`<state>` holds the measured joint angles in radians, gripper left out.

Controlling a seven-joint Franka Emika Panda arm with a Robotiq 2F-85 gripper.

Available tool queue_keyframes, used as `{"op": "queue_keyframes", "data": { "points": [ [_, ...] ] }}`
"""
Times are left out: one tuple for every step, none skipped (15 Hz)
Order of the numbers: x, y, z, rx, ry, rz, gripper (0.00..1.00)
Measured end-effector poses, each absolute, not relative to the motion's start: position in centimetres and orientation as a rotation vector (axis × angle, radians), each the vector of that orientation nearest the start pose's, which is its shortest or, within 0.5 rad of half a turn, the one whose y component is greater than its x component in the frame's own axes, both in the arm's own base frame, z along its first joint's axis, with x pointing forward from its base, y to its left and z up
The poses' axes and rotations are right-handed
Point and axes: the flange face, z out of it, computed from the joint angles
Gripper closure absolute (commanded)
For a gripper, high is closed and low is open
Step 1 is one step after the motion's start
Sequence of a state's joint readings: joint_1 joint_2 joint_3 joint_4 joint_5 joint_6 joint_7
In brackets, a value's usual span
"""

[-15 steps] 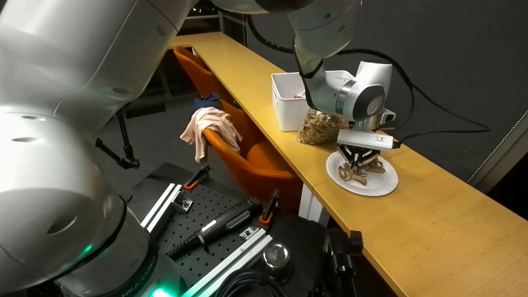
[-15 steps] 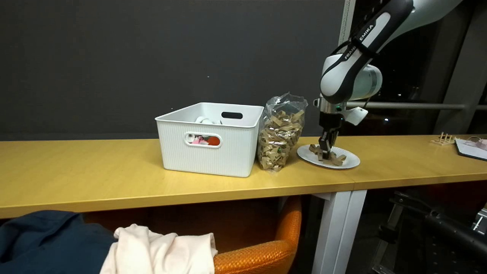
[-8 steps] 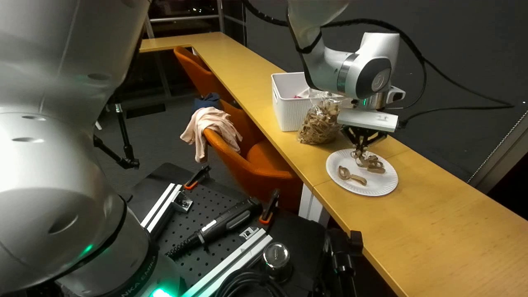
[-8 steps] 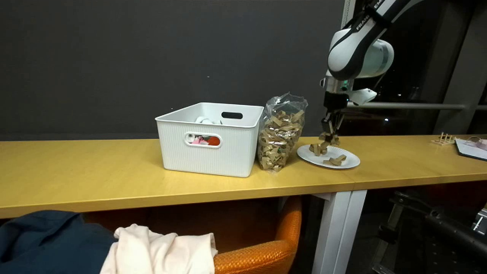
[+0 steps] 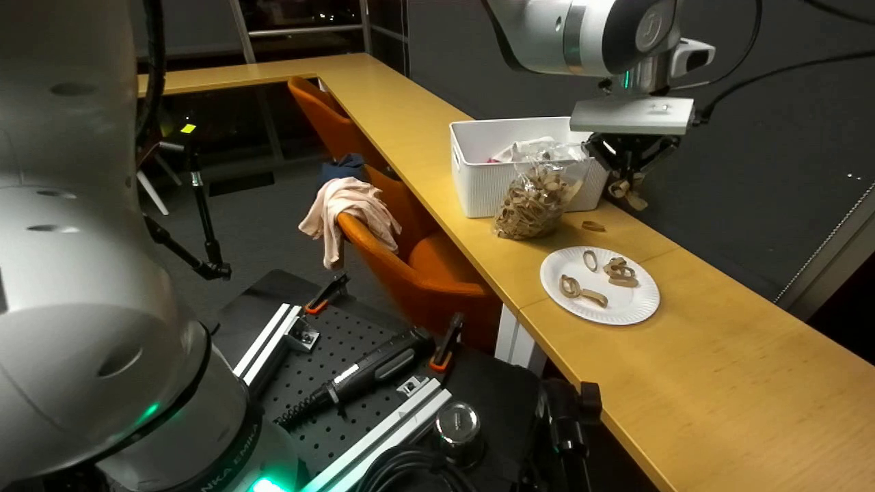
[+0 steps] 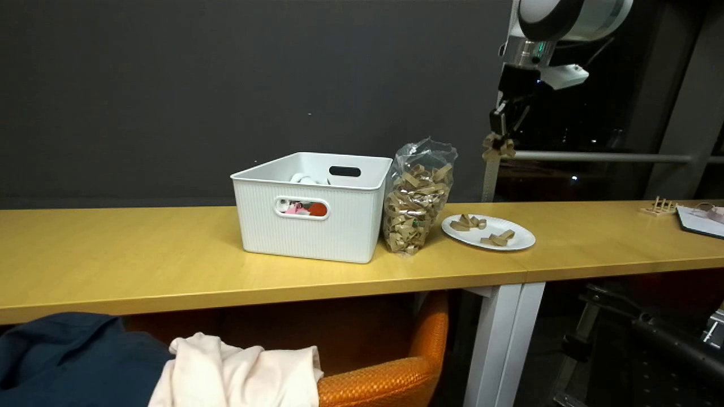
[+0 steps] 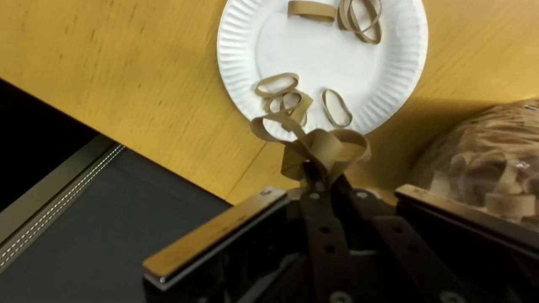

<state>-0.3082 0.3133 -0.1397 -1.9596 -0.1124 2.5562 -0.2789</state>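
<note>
My gripper (image 5: 627, 180) is shut on a bunch of brown paper-like loops (image 7: 324, 147) and holds them in the air. In an exterior view the gripper (image 6: 498, 140) stands high above the white paper plate (image 6: 521, 240), loops spreading on both sides of the fingertips. More brown loops (image 5: 621, 273) lie on the plate in separate groups; the wrist view shows them as rings (image 7: 280, 84). One loop (image 5: 593, 225) appears off the plate, near the bag. A clear bag (image 6: 416, 209) full of such loops stands beside the plate and also shows in the wrist view (image 7: 497, 176).
A white ribbed box (image 6: 311, 240) with small items inside stands beside the bag. A peg stand (image 6: 658, 208) and a clipboard (image 6: 698, 220) lie farther along the table. An orange chair (image 5: 417, 290) with a pale cloth (image 5: 352, 205) stands at the table's edge.
My gripper was down among the loops on the plate. It has risen well above the plate, shut, carrying a bunch of loops, and barely moved sideways.
</note>
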Motion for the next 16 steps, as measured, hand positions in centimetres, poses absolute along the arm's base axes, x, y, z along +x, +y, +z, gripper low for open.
{"op": "queue_keyframes", "data": {
  "points": [
    [57.7, -26.5, 36.2, -3.342, 0.113, -0.415, 0.98],
    [57.9, -26.0, 37.6, -3.354, 0.102, -0.455, 0.98],
    [58.2, -25.2, 38.9, -3.364, 0.082, -0.493, 0.98],
    [58.7, -24.3, 39.9, -3.370, 0.054, -0.526, 0.98],
    [59.3, -23.4, 40.7, -3.376, 0.019, -0.554, 0.98],
    [59.9, -22.4, 41.3, -3.378, -0.019, -0.576, 0.98],
    [60.5, -21.3, 41.7, -3.376, -0.056, -0.594, 0.98],
    [61.2, -20.1, 41.9, -3.370, -0.089, -0.605, 0.98],
    [61.7, -19.0, 41.7, -3.364, -0.122, -0.608, 0.98],
    [62.1, -17.9, 41.4, -3.359, -0.152, -0.604, 0.98],
    [62.5, -16.9, 40.8, -3.353, -0.179, -0.593, 0.98],
    [62.8, -16.2, 40.0, -3.349, -0.201, -0.575, 0.98],
    [63.0, -15.6, 39.1, -3.346, -0.219, -0.554, 0.98],
    [63.2, -15.1, 38.2, -3.344, -0.232, -0.532, 0.98],
    [63.3, -14.8, 37.4, -3.343, -0.237, -0.510, 0.98],
    [63.4, -14.6, 36.5, -3.342, -0.242, -0.489, 0.98]
  ]
}}
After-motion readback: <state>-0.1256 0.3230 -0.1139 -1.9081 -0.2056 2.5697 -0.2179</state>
